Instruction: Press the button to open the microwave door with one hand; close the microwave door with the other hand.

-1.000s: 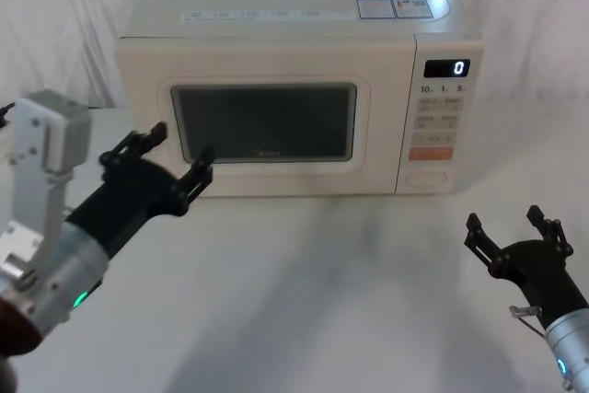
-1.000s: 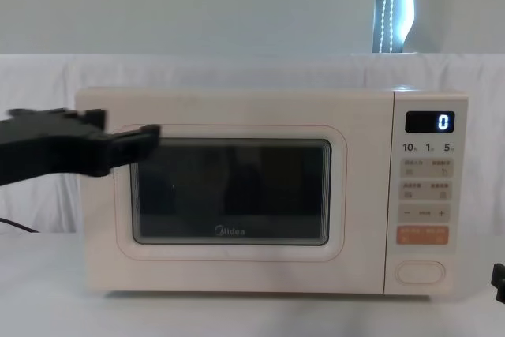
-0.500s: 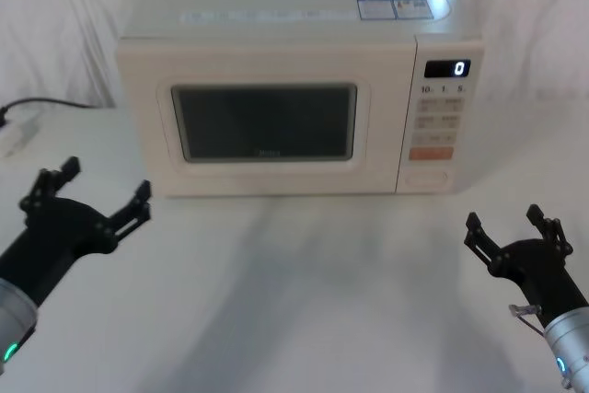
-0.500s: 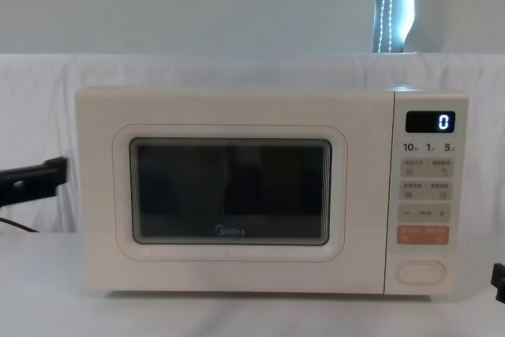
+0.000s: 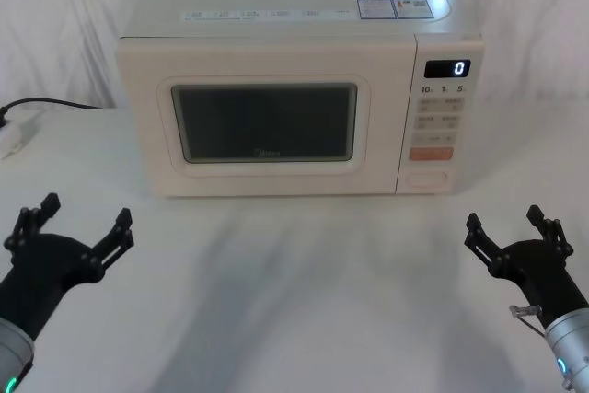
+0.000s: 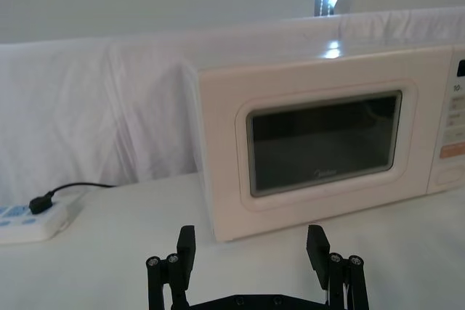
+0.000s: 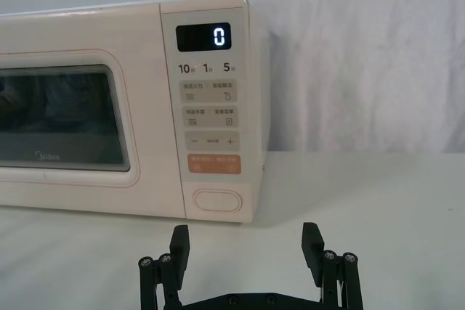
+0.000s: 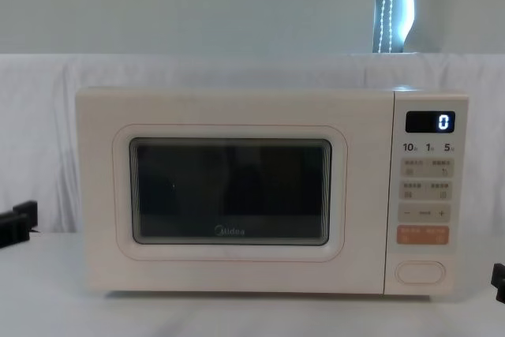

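Note:
The cream microwave stands at the back of the white table with its door (image 5: 267, 126) (image 8: 229, 191) (image 6: 323, 143) (image 7: 65, 117) shut flat against the front. The oval cream button (image 5: 426, 178) (image 8: 420, 272) (image 7: 215, 199) sits at the bottom of the control panel, under the orange key. My left gripper (image 5: 69, 223) (image 6: 251, 252) hovers open low at the front left, well short of the door. Low at the front right my right gripper (image 5: 511, 225) (image 7: 245, 245) is open, in front of the button and apart from it. Nothing is between either pair of fingers.
A white power strip (image 5: 11, 135) (image 6: 29, 221) with a black cable (image 5: 55, 103) lies on the table left of the microwave. White cloth hangs behind the oven. Bare table lies between the oven and both grippers.
My left gripper has drawn back from the door's left edge, down and toward the front left of the table. The door stays shut. The right gripper has not moved.

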### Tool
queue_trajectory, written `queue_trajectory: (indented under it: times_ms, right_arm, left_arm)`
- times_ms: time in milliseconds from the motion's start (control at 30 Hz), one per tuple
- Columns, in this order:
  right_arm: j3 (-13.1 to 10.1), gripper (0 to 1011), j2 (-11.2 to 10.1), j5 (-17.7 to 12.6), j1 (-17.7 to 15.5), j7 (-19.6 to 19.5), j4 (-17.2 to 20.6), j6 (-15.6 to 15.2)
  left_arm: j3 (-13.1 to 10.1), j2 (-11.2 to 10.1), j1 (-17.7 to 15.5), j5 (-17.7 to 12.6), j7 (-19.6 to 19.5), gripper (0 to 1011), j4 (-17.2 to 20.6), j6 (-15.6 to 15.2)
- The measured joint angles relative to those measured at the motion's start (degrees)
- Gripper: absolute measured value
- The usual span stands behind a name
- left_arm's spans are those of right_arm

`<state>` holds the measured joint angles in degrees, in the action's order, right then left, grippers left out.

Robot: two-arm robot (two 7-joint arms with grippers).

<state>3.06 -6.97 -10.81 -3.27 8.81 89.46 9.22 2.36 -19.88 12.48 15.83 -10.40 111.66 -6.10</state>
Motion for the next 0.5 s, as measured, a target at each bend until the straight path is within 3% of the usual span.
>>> queue_trajectory:
  times_ms: [500]
  right_arm:
    - [0.0,1002,0.0,0.0,0.0,0.0,0.0,0.0]
  left_arm:
    - [-0.4,0.6,0.1,-0.8,0.3,1001,-0.9,0.3]
